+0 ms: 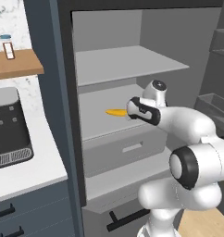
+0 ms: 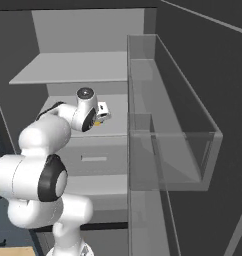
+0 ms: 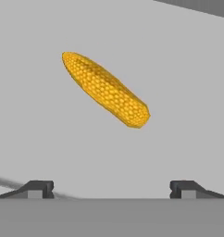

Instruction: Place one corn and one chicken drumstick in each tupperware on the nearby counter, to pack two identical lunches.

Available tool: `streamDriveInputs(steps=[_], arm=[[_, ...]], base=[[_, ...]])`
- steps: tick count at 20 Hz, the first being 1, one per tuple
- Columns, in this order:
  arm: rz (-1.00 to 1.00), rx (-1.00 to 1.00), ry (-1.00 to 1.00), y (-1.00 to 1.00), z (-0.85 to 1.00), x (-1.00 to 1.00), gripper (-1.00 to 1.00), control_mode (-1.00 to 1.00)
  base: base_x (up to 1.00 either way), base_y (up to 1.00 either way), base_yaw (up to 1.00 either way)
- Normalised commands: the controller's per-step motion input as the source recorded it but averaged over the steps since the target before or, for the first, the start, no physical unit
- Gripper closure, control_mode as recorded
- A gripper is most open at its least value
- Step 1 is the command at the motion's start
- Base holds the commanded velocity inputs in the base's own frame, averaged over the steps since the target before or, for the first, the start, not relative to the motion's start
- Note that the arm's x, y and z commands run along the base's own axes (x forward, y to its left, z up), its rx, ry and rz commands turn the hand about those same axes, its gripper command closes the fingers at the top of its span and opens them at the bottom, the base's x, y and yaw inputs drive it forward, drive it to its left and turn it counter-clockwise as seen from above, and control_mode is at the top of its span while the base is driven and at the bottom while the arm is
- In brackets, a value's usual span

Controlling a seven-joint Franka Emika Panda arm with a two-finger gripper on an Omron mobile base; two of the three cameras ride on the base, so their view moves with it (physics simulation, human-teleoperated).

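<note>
A bright yellow corn (image 3: 106, 89) lies alone on a grey shelf, slanting from upper left to lower right in the hand view. My gripper (image 3: 111, 189) hovers over it, open, its two dark fingertips (image 3: 37, 187) set wide apart with nothing between them. From the left base view the corn (image 1: 115, 112) rests on the middle shelf (image 1: 100, 127) of an open fridge, just left of my hand. A sliver of the corn (image 2: 97, 122) peeks out beside my wrist in the right base view. The chicken drumstick and the tupperware are out of view.
The white counter (image 1: 30, 173) with a dark appliance (image 1: 9, 127) lies left of the fridge, under a wooden shelf (image 1: 16, 65) holding a small bottle (image 1: 8, 46). An upper fridge shelf (image 1: 127, 62) hangs above my hand, a drawer (image 1: 127, 150) below. The open door's clear bins (image 2: 173, 125) stand to the right.
</note>
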Motion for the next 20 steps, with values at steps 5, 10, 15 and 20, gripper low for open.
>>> streamDriveInputs(steps=[5, 10, 15, 20], arm=[[0.10, -0.01, -0.01, 0.11, -0.21, 0.39, -1.00, -1.00], [0.12, -0.04, -0.02, 0.25, -0.15, 0.34, -1.00, -1.00], [0.11, -0.03, -0.03, 0.19, -0.14, 0.34, -1.00, -1.00], [0.11, 0.00, -0.04, 0.00, -0.13, 0.37, -1.00, -1.00]], base=[[0.00, 0.00, 0.00], [0.00, 0.00, 0.00], [0.00, 0.00, 0.00], [0.00, 0.00, 0.00]])
